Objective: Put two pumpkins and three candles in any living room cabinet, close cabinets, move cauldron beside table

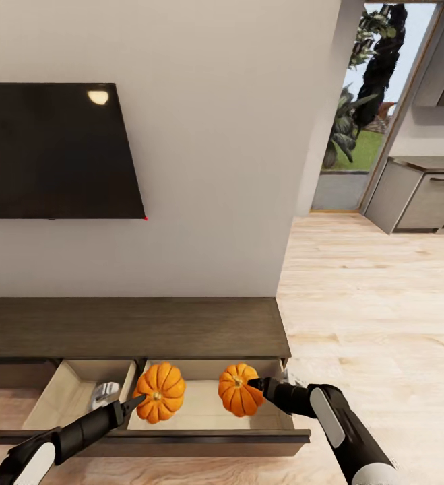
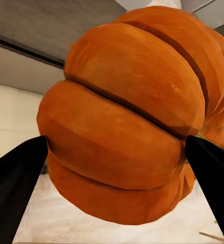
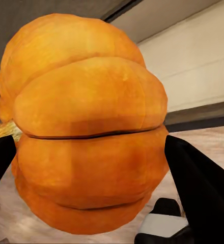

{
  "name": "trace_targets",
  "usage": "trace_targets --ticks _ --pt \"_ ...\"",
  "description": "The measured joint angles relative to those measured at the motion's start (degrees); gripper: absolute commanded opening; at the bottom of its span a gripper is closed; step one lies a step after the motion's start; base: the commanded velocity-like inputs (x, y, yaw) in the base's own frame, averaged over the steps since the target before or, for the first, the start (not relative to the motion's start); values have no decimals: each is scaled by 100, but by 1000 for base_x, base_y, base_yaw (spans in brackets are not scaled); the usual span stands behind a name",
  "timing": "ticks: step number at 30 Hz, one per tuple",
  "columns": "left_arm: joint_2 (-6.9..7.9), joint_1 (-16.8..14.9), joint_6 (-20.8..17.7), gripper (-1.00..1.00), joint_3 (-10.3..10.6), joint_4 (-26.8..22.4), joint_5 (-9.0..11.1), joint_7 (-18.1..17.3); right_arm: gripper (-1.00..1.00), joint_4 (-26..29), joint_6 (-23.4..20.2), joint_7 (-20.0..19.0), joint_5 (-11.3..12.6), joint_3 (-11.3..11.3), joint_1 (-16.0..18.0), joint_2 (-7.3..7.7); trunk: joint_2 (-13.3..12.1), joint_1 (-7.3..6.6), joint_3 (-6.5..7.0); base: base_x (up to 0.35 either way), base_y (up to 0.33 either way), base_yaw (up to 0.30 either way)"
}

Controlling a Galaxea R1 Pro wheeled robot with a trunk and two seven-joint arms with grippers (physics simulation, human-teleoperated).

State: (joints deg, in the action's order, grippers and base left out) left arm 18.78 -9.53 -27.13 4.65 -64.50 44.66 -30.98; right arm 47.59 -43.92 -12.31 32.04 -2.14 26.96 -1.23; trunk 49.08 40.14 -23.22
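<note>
Holding a small round orange ribbed pumpkin (image 1: 159,392) over the pulled-out drawer (image 1: 201,411) of the long low dark brown wooden cabinet (image 1: 131,328), with the black left gripper (image 1: 139,401) pinching it from the near side; seen close in the left wrist view as a big ribbed orange body (image 2: 124,114) squeezed between two dark fingers (image 2: 12,183). Gripping a second orange ribbed pumpkin (image 1: 238,389) just to the right, above the same pale-wood compartment, stem facing up toward the camera, clamped by the black right gripper (image 1: 252,385) reaching in from the right; shown in the right wrist view as a lobed orange mass (image 3: 86,132) pressed between dark fingers (image 3: 201,188). Hanging close together but apart, both above the drawer floor, though cannot tell whether either touches it. Lying in the neighbouring left compartment, nothing that can be seen. Mounted on the white wall above the cabinet, a flat black TV (image 1: 56,151). Stretching away to the right, a light wood plank floor (image 1: 370,303).
</note>
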Motion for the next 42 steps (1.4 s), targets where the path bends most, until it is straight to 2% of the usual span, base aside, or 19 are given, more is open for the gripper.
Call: trace_targets --ticks 2,4,11,14,18,21,24,27,31,33,42 --pt "-24 -2 22 -100 28 -4 9 188 -100 2 150 236 25 94 31 -114 0 0 0 0 0 0" --pt "-79 -2 34 -100 46 -1 17 277 -100 -4 389 349 4 143 44 -167 0 0 0 0 0 0" --pt "-140 -3 70 -100 49 -6 17 323 -100 -54 594 486 -5 175 51 -209 0 0 0 0 0 0" --pt "-180 -13 68 -100 53 -105 34 331 -100 -63 651 743 -13 173 52 -220 0 0 0 0 0 0" --pt "-228 -203 48 -100 53 -211 5 503 -100 -85 778 1145 33 174 132 -360 0 0 1 0 0 0" --pt "-359 -386 -20 -100 168 -198 12 804 -100 -101 804 1323 16 174 209 -411 0 0 1 0 0 0" --pt "-429 -618 -122 -100 367 -86 1 1005 -100 -106 810 1369 5 174 230 -425 0 0 0 0 0 0" --pt "-468 -730 -252 -100 416 2 6 1177 -100 -107 812 1378 3 175 234 -427 0 0 0 0 0 0" --pt "-661 -915 -426 -100 458 279 13 1423 -100 -108 817 1386 -5 176 236 -429 0 0 0 0 0 0" --pt "-759 -1064 -467 -100 504 579 -1 1487 -100 -127 818 1396 -9 178 241 -429 0 0 0 0 0 0" --pt "-838 -1266 -495 -100 688 1033 -4 1682 -100 -610 820 1426 -27 175 428 -429 0 0 0 0 0 0"
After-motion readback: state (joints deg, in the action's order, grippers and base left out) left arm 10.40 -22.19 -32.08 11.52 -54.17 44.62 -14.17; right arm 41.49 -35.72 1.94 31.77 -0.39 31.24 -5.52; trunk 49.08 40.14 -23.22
